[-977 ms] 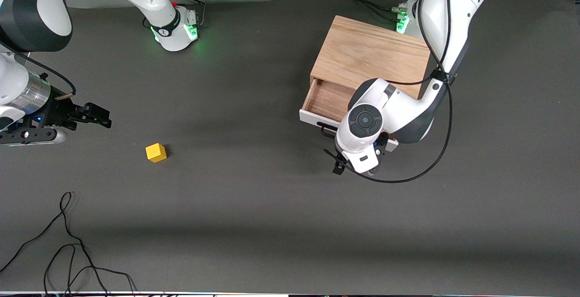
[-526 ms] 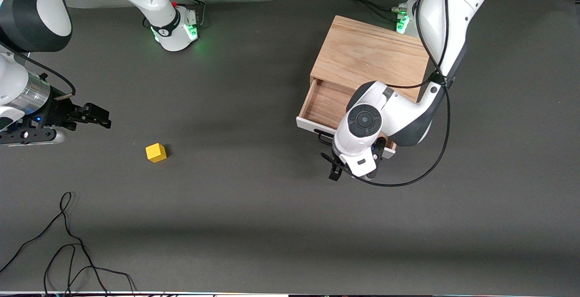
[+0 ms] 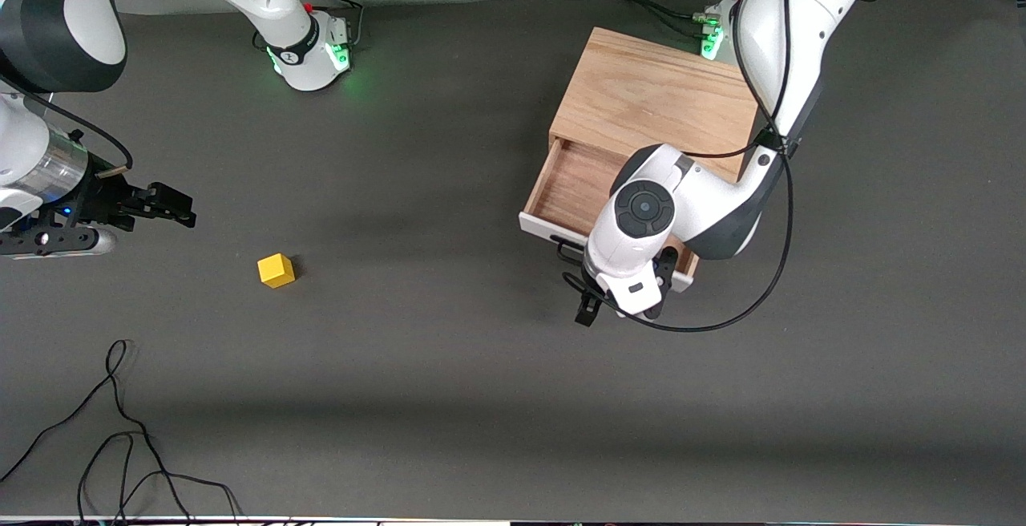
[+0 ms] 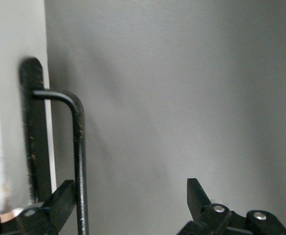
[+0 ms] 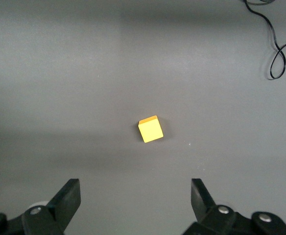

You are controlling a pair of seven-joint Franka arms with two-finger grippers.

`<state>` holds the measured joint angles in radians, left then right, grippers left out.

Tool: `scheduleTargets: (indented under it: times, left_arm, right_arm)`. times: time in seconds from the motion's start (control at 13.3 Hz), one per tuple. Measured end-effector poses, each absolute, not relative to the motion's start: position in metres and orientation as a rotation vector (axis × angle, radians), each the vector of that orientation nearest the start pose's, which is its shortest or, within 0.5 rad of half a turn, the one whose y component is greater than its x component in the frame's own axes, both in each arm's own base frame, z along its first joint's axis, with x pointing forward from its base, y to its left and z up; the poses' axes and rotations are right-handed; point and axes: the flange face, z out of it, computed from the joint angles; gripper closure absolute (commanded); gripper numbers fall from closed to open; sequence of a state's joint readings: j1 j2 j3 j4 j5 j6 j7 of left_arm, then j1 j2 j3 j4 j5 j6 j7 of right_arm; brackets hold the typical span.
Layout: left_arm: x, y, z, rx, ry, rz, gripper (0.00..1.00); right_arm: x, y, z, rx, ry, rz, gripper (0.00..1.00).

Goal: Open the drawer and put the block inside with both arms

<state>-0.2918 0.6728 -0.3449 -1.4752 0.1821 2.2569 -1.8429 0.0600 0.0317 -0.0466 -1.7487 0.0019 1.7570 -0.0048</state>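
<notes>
The light-wood cabinet (image 3: 657,101) stands near the left arm's base. Its drawer (image 3: 571,185) is pulled partly out, showing the wood interior and the white front panel (image 3: 543,229). My left gripper (image 3: 621,299) is at the black wire handle (image 3: 567,253). In the left wrist view the gripper (image 4: 131,196) is open, and the handle bar (image 4: 78,161) runs just inside one finger (image 4: 59,200), against the white panel (image 4: 11,73). The yellow block (image 3: 276,270) lies on the table toward the right arm's end. My right gripper (image 3: 186,209) hangs open and empty beside it; the right wrist view shows the gripper (image 5: 134,193) and the block (image 5: 150,129).
The table is a dark grey mat (image 3: 449,366). A loose black cable (image 3: 120,430) lies at the corner nearest the front camera at the right arm's end, also in the right wrist view (image 5: 275,58). The left arm's cable (image 3: 753,301) loops beside the drawer.
The drawer has slid farther out of the cabinet, with my left gripper moving along at its handle. The right arm and the block have not moved.
</notes>
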Motion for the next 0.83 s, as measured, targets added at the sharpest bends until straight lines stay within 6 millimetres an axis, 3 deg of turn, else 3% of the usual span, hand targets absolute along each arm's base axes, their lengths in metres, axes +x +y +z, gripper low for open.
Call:
scheduleTargets:
  times: [0.53,0.68,0.83]
  left_arm:
    - [0.631,-0.394,0.329,-2.776,-1.894,-0.023,0.0]
    - [0.639,-0.389,0.351,-2.758,-1.895,-0.032,0.0]
    - [0.646,-0.375,0.386,-2.758,-1.838,-0.047,0.0]
  right_arm:
    - [0.572,0.008,0.537,-3.141,-0.027,0.026,0.0]
    - [0.574,0.008,0.534,-3.141,-0.027,0.017,0.0]
    - [0.576,0.008,0.531,-3.142,-0.027,0.014,0.0]
